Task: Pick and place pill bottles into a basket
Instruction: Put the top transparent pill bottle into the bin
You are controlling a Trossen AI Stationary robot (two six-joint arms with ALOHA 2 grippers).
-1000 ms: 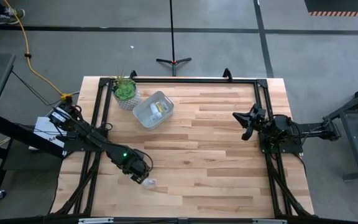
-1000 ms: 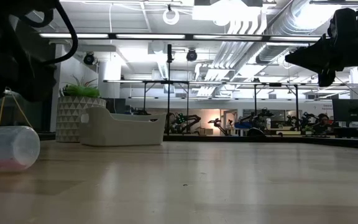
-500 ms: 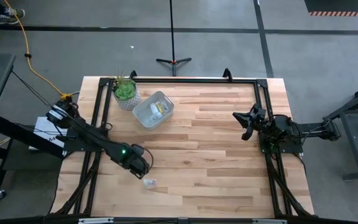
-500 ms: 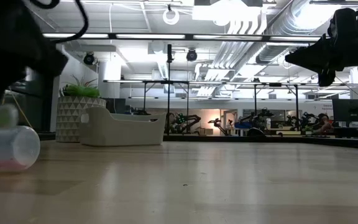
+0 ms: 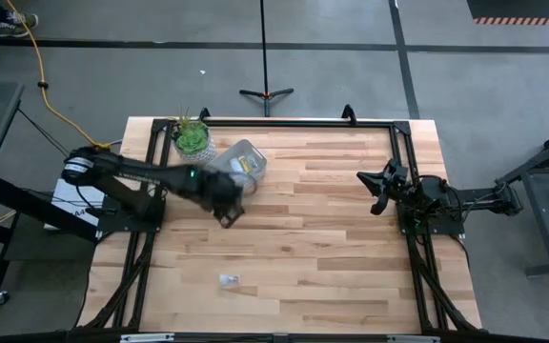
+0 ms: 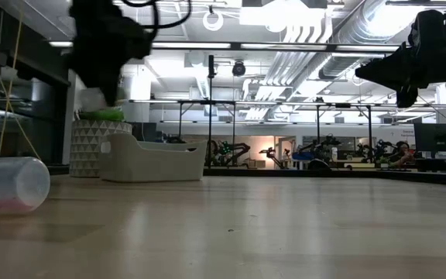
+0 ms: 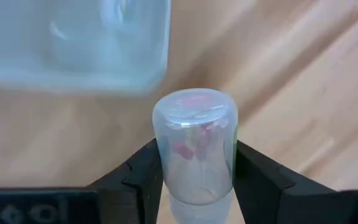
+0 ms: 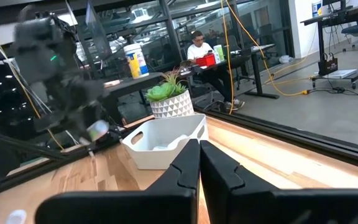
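My left gripper (image 5: 225,215) is shut on a clear pill bottle (image 7: 194,130) with pink pills inside. It hovers above the table just on the near side of the pale basket (image 5: 243,158), which also shows in the left wrist view (image 7: 73,43) and the low view (image 6: 153,161). The held bottle shows small in the right wrist view (image 8: 97,129). Another clear bottle (image 5: 229,279) lies on its side on the table near the front; it also shows in the low view (image 6: 10,184). My right gripper (image 5: 377,191) waits shut at the table's right, raised. My left gripper pinches the clear bottle by its two side walls (image 7: 163,168) between its two fingers (image 7: 143,177). The fingers point down from above and the bottle lies along them, its rounded closed end (image 7: 194,106) sticking out past the fingertips. The bottle is lifted clear of the table.
A green plant in a pale patterned pot (image 5: 192,141) stands at the far left, just left of the basket. A yellowish thing (image 5: 247,166) lies in the basket. Black frame rails (image 5: 284,122) run along the table's far, left and right edges. A person sits in the room behind (image 8: 199,46).
My left gripper has risen from beside the lying bottle at the table's front and gone toward the far edge, to the basket's near side, carrying a clear bottle. The lying bottle has stayed where it was.
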